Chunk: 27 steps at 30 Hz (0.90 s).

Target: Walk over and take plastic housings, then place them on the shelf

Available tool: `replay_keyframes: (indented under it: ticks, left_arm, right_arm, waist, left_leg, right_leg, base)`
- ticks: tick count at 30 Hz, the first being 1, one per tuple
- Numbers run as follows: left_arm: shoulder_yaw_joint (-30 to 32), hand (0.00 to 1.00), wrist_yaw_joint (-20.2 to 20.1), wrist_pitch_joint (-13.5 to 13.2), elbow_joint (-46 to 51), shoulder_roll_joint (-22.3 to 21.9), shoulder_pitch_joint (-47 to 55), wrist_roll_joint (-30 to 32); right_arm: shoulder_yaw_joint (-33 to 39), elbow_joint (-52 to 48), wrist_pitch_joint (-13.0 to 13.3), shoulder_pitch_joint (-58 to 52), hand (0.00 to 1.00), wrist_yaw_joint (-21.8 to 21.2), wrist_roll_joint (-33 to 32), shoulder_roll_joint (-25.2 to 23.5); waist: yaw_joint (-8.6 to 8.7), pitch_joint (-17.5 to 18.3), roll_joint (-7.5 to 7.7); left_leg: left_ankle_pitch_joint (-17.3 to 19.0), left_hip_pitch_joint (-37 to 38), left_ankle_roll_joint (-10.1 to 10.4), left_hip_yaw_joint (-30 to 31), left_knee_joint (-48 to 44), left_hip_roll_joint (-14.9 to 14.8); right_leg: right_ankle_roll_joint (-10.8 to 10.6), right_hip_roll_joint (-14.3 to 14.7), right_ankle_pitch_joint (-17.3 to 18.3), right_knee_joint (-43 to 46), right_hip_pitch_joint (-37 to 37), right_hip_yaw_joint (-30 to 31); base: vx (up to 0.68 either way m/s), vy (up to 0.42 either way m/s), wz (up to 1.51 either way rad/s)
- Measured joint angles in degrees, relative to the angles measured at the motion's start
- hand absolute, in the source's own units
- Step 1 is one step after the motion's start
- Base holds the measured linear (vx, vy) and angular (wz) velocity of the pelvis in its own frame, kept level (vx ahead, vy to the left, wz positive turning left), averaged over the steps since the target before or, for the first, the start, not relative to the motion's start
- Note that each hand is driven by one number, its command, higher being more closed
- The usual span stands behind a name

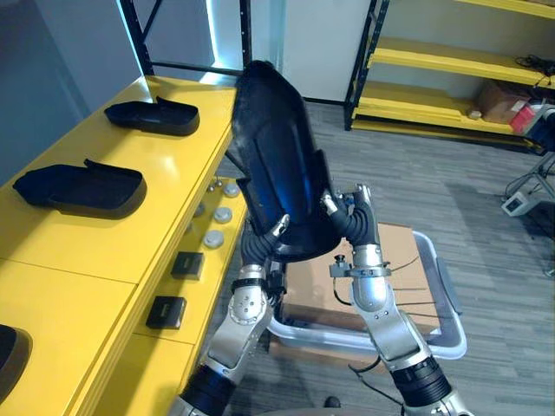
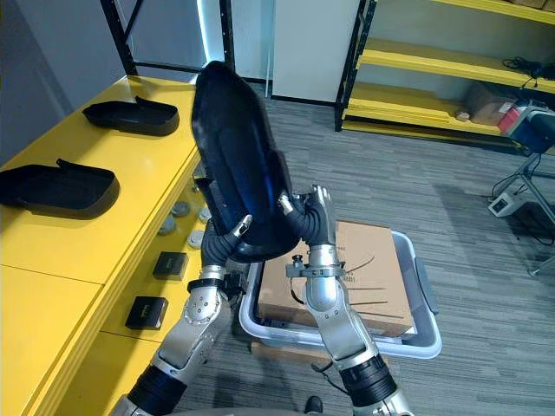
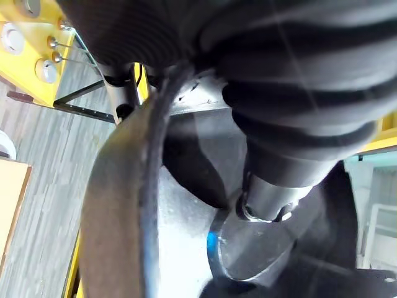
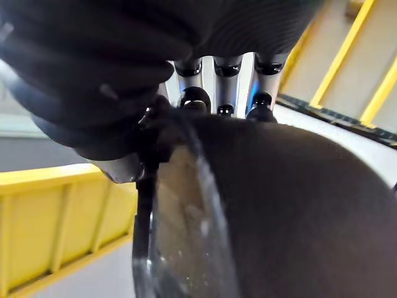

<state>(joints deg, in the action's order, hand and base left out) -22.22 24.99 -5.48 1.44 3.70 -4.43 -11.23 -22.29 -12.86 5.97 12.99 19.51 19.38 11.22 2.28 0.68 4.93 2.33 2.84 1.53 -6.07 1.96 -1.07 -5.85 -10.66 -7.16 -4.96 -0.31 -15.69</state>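
Note:
A large black plastic housing (image 1: 273, 156) stands nearly upright in the air, held between both hands beside the yellow table (image 1: 130, 243). My left hand (image 1: 260, 243) grips its lower left edge; in the left wrist view the thumb (image 3: 273, 186) presses inside the shell behind the rim (image 3: 118, 205). My right hand (image 1: 351, 221) clamps the lower right edge, its fingers (image 4: 226, 87) hooked over the dark shell (image 4: 298, 205). Two more black housings (image 1: 152, 115) (image 1: 82, 188) lie on the table top.
A yellow shelf rack (image 1: 451, 65) stands at the back right across grey floor. Below my hands a cardboard box (image 1: 399, 251) sits in a white bin (image 1: 451, 338). Small black boxes (image 1: 186, 264) and round knobs (image 1: 217, 217) line the table's lower ledge. Another dark part (image 1: 10, 351) shows at the table's near left edge.

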Motion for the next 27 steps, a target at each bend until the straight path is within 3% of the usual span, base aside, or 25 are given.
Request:
replay_keyframes:
  ticks: [4,9,14,18,19,24,27]
  left_arm:
    - [0.07,1.0,-1.21,0.05,0.62,-0.05,1.49,3.31]
    - [2.09,1.0,-1.05,0.4,1.27,-0.16,2.26,9.65]
    - [4.57,1.0,-0.86,0.73,1.54,-0.69,4.87,13.36]
    - [8.39,1.0,-0.15,1.15,3.61,-2.28,8.48,14.12]
    - [8.59,1.0,-0.08,1.15,3.66,-2.42,8.49,14.12]
    - [11.94,1.0,0.05,1.03,9.18,-3.04,10.43,14.11]
    - [12.93,1.0,0.05,-0.18,11.91,-3.04,12.4,14.11]
  right_arm:
    - [-0.19,-2.23,1.74,0.8,0.0,-2.27,-4.15,3.09]
    - [1.8,-9.74,6.61,0.8,0.0,-3.48,-7.34,6.73]
    - [15.7,-14.76,10.45,-1.18,0.0,-3.03,-12.91,6.46]
    - [33.84,-14.42,12.0,-6.51,0.0,0.42,-20.91,0.73]
    - [34.81,-14.05,12.21,-6.94,0.0,0.67,-21.41,0.38]
    - [45.98,3.52,12.6,-16.91,0.0,3.63,-28.31,-3.82]
    - [47.26,15.99,10.3,-21.91,0.0,3.69,-29.84,-4.88]
  waist:
    - [-0.02,0.0,-0.01]
    - [0.05,0.0,-0.03]
    - [0.28,0.15,-0.44]
    - [0.88,1.18,-2.06]
    - [0.93,1.21,-2.12]
    - [2.33,1.22,-2.15]
    - [2.6,1.16,-2.11]
  left_leg:
    - [0.01,0.12,0.01,0.0,0.02,-0.02]
    - [0.07,0.89,0.0,-0.34,0.12,-0.12]
    - [0.39,1.85,0.26,-0.5,1.63,-0.08]
    - [0.06,1.95,0.1,-0.36,1.81,-0.14]
    - [0.06,1.97,0.1,-0.35,1.78,-0.14]
    - [0.56,1.43,0.14,0.49,0.95,-0.32]
    - [1.22,0.42,-0.01,1.13,-0.09,-0.24]
  right_leg:
    - [0.0,0.0,0.0,0.18,0.06,0.01]
    - [0.0,-0.01,0.0,1.16,0.16,0.4]
    - [-0.24,-0.17,1.75,2.95,-0.08,0.85]
    - [-0.53,-0.11,2.17,2.81,-0.06,0.49]
    - [-0.53,-0.11,2.17,2.79,-0.04,0.43]
    - [-0.54,-0.08,2.16,2.53,0.06,-0.22]
    - [-0.54,-0.22,2.16,2.16,0.08,-0.6]
  base:
    - [0.0,0.0,0.0]
    - [-0.01,-0.003,-0.03]
    - [-0.05,-0.013,-0.02]
    - [0.04,-0.011,0.01]
    - [0.06,-0.008,0.07]
    - [0.05,-0.013,0.07]
    - [0.0,-0.01,0.1]
